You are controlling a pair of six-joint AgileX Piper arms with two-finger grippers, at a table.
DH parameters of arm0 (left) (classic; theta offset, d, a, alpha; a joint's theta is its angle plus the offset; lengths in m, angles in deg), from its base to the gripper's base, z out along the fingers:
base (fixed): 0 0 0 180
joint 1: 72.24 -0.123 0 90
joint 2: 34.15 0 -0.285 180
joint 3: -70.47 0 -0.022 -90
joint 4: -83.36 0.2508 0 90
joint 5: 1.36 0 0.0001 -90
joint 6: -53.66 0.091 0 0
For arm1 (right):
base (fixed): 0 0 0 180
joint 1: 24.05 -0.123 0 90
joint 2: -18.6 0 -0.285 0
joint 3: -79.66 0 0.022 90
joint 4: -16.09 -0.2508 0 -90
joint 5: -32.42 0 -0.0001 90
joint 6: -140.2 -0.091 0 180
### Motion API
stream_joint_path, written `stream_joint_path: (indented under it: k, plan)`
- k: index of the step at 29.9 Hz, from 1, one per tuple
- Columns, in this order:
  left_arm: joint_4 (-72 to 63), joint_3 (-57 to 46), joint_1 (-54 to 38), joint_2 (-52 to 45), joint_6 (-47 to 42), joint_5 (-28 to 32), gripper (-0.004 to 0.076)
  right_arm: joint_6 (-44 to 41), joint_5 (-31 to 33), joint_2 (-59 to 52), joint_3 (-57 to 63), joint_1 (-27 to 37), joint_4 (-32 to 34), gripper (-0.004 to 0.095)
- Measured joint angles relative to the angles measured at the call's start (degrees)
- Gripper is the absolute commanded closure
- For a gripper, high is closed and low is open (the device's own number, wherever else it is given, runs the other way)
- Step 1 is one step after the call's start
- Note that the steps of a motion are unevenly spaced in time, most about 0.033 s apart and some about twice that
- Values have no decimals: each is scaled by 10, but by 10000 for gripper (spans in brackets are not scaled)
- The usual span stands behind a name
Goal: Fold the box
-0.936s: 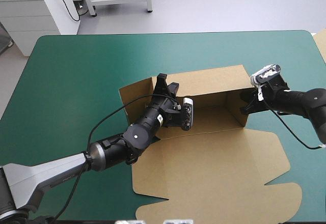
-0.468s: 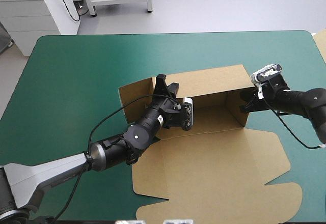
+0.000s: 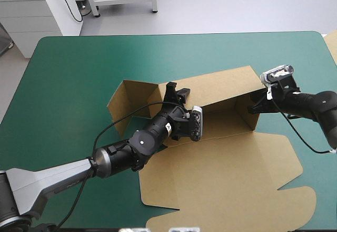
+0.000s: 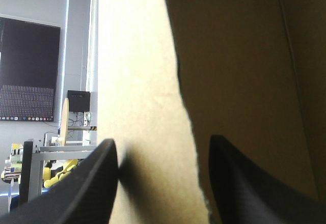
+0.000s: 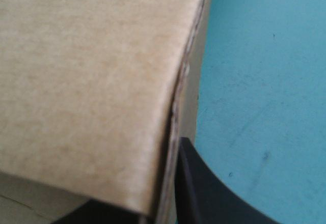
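Two arms reach over the box [image 3: 226,174], which lies at the middle and right of the table [image 3: 73,74], its back wall [image 3: 221,87] raised and its broad lid flat toward the near edge. One arm stretches diagonally from the near left corner, wrist low. The left gripper [image 3: 177,90] straddles the top edge of the back wall's left end, its fingers [image 4: 97,183] set wide apart with board standing between them. A side flap [image 3: 129,103] stands out to its left. The other arm comes in low from the right edge. The right gripper [image 3: 256,104] pinches the box's right corner, nearly closed on the board.
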Motion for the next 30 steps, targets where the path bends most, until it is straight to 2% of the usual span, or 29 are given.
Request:
stream_joint_path:
  k: [17,21,25,29,30]
  plan:
    - [-17,15,95,-88,-1,-55,358,-60,-28,0,0,0,26,906]
    - [-19,15,120,-104,-1,-81,463,-75,-29,0,0,0,29,907]
    - [-42,15,150,-128,-1,-140,573,-87,-32,0,0,0,30,906]
    - [-75,15,160,-156,-1,-178,728,-96,-32,0,0,0,31,906]
    - [-79,15,158,-163,-1,-188,728,-98,-32,0,0,0,32,907]
